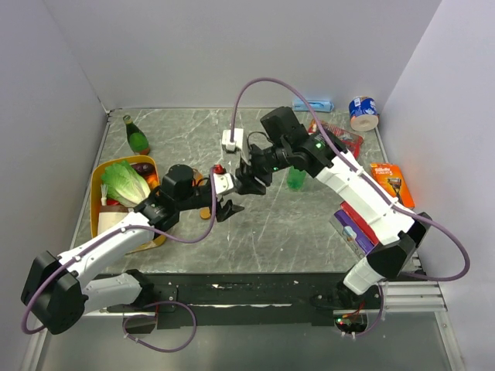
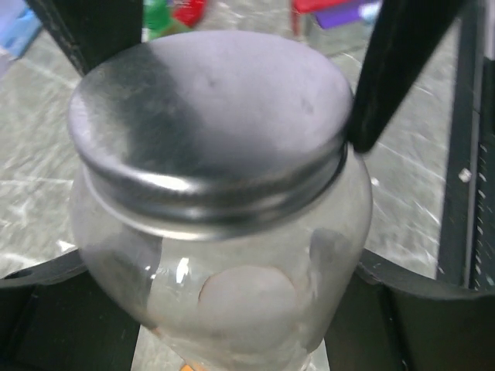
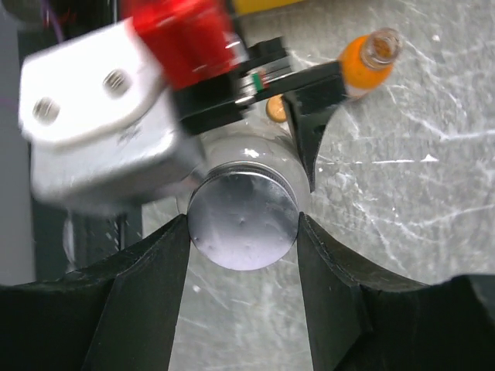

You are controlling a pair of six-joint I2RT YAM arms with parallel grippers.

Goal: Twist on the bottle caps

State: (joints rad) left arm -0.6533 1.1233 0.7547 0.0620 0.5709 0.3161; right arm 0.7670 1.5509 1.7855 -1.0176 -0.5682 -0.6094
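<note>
Clear bottle [image 2: 232, 301] near counter [image 1: 294, 224] centre, left jaws clamped on its body, right jaws closed against 2 sides of its cap [image 3: 244, 220], orange bottle [image 3: 370, 58] uncapped, orange cap [image 3: 274, 108] near it, green bottle [image 1: 296, 178] behind.

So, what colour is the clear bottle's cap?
The cap is silvery grey, clearest in the left wrist view.

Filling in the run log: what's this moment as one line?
left tool: shut on clear bottle | right tool: shut on cap atop it | orange bottle: uncapped
</note>
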